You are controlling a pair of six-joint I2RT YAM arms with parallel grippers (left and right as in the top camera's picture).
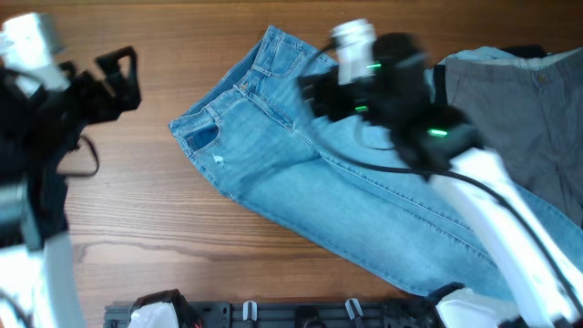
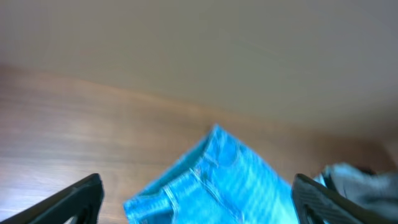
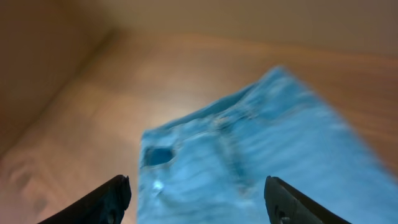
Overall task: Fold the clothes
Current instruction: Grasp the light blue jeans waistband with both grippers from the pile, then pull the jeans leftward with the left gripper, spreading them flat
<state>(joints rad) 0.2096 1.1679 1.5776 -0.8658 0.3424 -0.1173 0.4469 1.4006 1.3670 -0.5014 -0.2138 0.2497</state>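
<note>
At the near edge we saw a dark rail (image 1: pixel 273 314) along the table (image 1: pixel 164 246), with bare wood open beyond it to the left. The jeans (image 1: pixel 364 191) lay flat and diagonal across the middle, waistband toward the far left, legs running near-right under the right arm. The left gripper (image 1: pixel 117 75) hung over bare wood well left of the waistband, fingers (image 2: pixel 81 193) spread wide. The right gripper (image 1: pixel 314 96) sat above the waistband, blurred from overhead; its wrist view showed it wide apart too. Farther right, a grey garment (image 1: pixel 519 100) lay against the jeans.
</note>
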